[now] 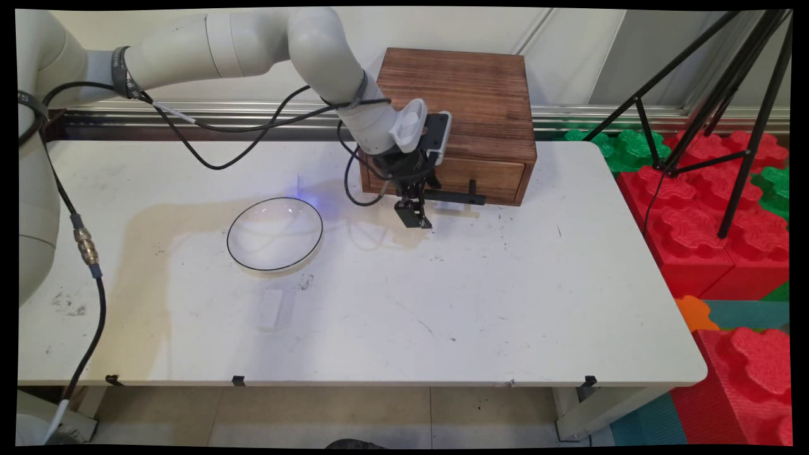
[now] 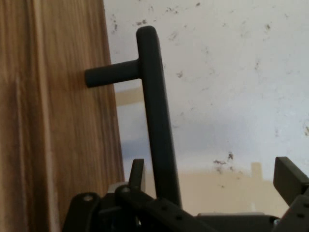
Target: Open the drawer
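White rounded arm (image 1: 253,44), black looping cables (image 1: 208,136), black two-finger hand (image 1: 414,215)

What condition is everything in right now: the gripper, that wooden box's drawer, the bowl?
gripper: open, fingers either side of the drawer handle, not clamped.
drawer: looks closed, front level with the wooden box.
drawer handle: black bar, one finger between it and the drawer front.
bowl: upright, empty, on the table left of the gripper.
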Available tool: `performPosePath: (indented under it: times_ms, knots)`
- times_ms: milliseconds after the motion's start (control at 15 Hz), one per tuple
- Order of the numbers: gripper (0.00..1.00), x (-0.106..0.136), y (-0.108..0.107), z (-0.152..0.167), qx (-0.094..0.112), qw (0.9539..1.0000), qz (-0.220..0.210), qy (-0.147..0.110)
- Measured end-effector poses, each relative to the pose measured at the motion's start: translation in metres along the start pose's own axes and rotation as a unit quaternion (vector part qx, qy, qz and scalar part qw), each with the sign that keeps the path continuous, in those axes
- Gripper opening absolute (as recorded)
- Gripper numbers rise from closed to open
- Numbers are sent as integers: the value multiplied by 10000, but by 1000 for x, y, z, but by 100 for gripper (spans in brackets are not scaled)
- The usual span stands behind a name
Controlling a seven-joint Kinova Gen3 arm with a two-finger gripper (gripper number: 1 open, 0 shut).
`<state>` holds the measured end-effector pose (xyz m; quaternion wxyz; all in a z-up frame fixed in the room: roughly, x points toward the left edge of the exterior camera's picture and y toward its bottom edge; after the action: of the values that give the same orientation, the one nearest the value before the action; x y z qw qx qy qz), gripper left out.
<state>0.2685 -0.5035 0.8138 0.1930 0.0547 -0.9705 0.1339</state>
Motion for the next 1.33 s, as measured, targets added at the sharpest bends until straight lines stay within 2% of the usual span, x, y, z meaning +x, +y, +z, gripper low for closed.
performPosePath:
  times_ms: [467, 1000, 1333]
  knots:
    - [100, 0, 13, 4, -104, 9999, 26, 11]
    - [100, 5, 42, -2, -250, 9996, 63, 99]
    - [100, 9, 68, -9, -356, 9992, 99, 170]
